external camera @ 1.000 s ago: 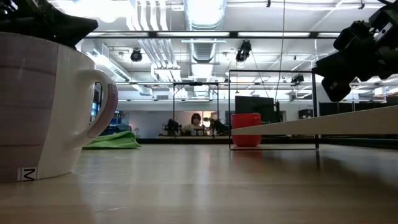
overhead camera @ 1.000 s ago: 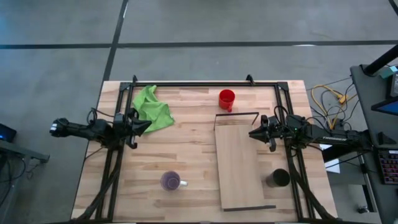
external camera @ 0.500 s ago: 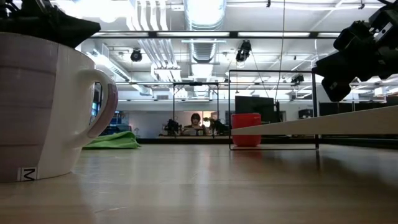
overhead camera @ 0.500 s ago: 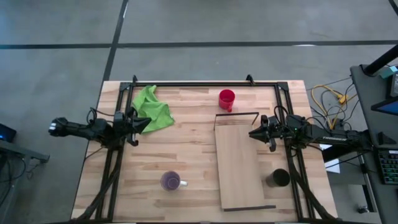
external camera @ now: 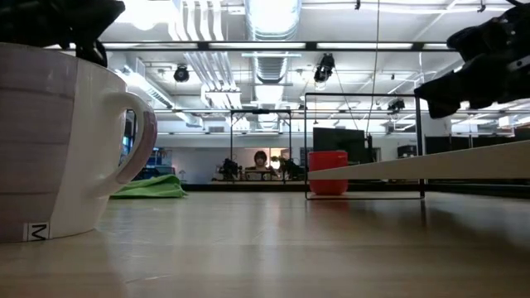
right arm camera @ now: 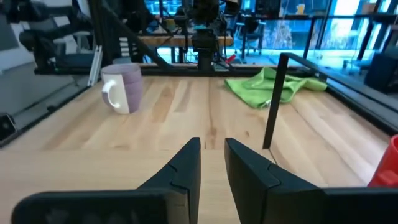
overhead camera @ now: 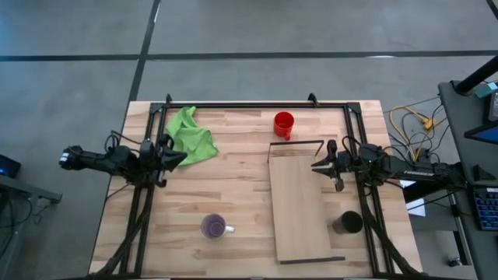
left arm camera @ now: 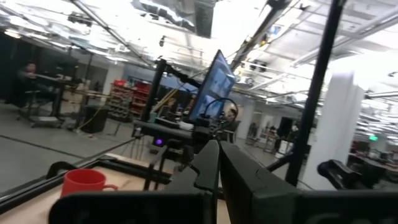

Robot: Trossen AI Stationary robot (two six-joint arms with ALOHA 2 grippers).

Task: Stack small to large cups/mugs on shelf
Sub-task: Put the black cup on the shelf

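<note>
The red cup (overhead camera: 283,123) stands on the table just beyond the far end of the shelf (overhead camera: 299,210). It also shows in the low view (external camera: 328,172). The purple cup (overhead camera: 214,226) with its pale handle stands near the front edge, left of the shelf. It looms close in the low view (external camera: 58,141). The black cup (overhead camera: 348,222) stands right of the shelf. My left gripper (overhead camera: 184,157) is shut and empty at the table's left, beside the green cloth. My right gripper (overhead camera: 313,166) hovers over the shelf's right edge with a narrow gap between its fingers (right arm camera: 212,144), holding nothing.
A green cloth (overhead camera: 191,134) lies at the far left. A black metal frame (overhead camera: 257,104) runs along the far edge and down both sides. The shelf's wire end (overhead camera: 296,143) stands upright by the red cup. Bare planks lie between the purple cup and the cloth.
My left gripper has drawn back a little toward the table's left edge. My right gripper has tipped closer to level in the low view. The cups and the shelf have stayed where they were.
</note>
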